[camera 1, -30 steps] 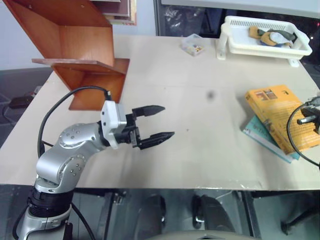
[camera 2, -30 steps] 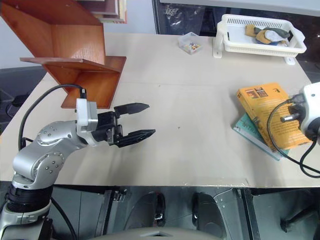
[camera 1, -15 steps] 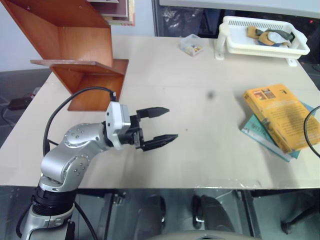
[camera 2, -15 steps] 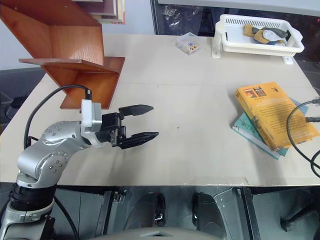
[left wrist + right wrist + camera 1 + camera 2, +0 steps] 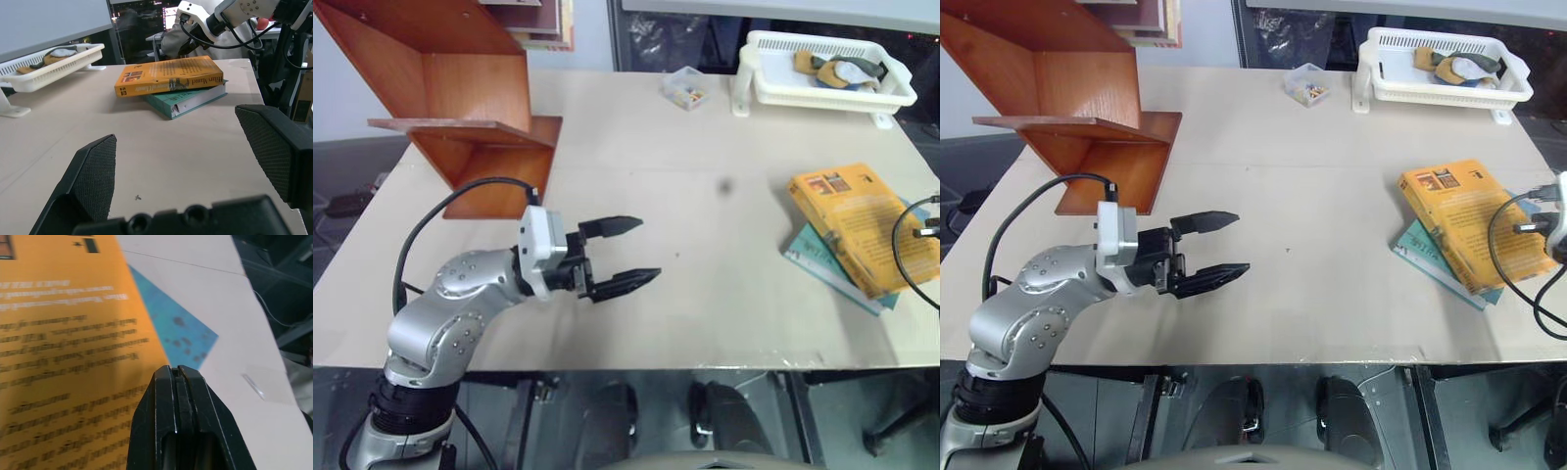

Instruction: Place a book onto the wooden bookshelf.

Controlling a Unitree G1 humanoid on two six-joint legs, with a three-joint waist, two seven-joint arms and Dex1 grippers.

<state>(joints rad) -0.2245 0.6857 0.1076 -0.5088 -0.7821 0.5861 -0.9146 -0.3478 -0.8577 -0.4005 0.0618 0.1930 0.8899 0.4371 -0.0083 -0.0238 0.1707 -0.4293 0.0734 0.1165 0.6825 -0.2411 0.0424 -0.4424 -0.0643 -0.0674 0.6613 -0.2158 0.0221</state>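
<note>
- The book (image 5: 862,226), thick and orange-yellow, lies flat at the right side of the table (image 5: 705,245), cover up, stacked on a thinner teal book (image 5: 827,269) that pokes out from under it toward the near edge.
- The left gripper (image 5: 625,254) hangs over the table's near left part, its 2 black fingers spread wide and holding nothing, pointing across toward the books but well apart from them.
- From the left wrist view, those fingers (image 5: 93,176) frame the stacked pair, with the book's lettered spine (image 5: 168,83) facing the camera.
- The right gripper (image 5: 176,374) shows in its own wrist view with its 2 fingers pressed together, shut on nothing, just above the orange cover near the edge where the teal book shows.
- Whether those tips actually touch the cover is hard to judge from this close.
- The wooden bookshelf (image 5: 460,98) stands at the table's far left corner, reddish-brown slanted boards with a flat ledge, well apart from the book.
- A white basket (image 5: 822,73) sits at the far right edge with a few things in it.
- A small clear box (image 5: 687,87) rests just left of the basket.
</note>
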